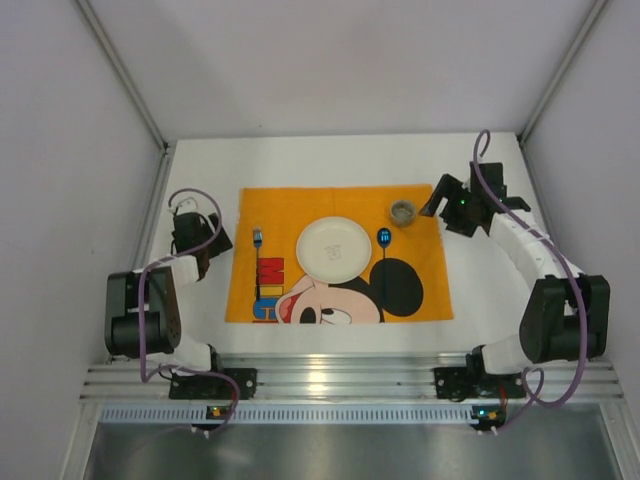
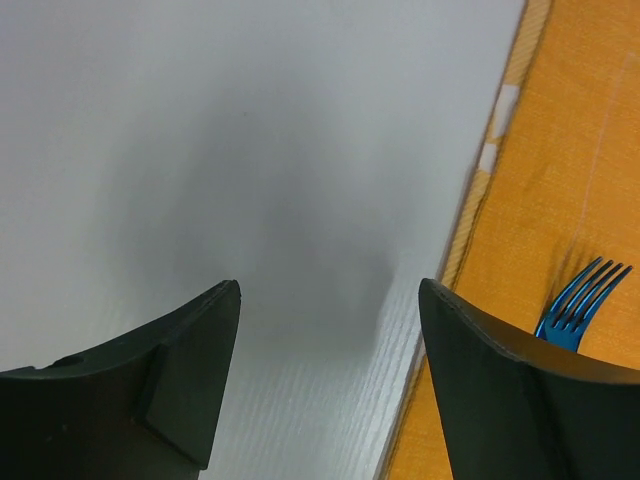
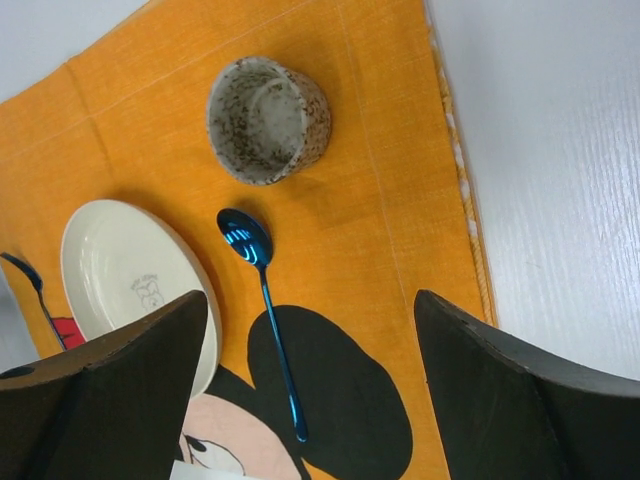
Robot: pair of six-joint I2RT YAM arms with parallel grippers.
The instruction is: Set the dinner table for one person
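Note:
The white dinner table (image 1: 330, 160) carries an orange Mickey Mouse placemat (image 1: 425, 290). On the mat lie a white plate (image 1: 333, 248), a blue fork (image 1: 257, 240) left of it, a blue spoon (image 1: 384, 238) right of it and a speckled cup (image 1: 402, 212) at the far right. My left gripper (image 1: 208, 243) is open and empty over bare table (image 2: 250, 150) beside the mat's left edge; the fork tines (image 2: 580, 300) show by its right finger. My right gripper (image 1: 441, 200) is open and empty above the mat's right edge, with the cup (image 3: 268, 118), spoon (image 3: 262, 290) and plate (image 3: 125, 275) below it.
White walls close in the table on the left, right and back. An aluminium rail (image 1: 330, 380) with the arm bases runs along the near edge. Bare table (image 3: 560, 150) lies right of the placemat (image 3: 380, 200).

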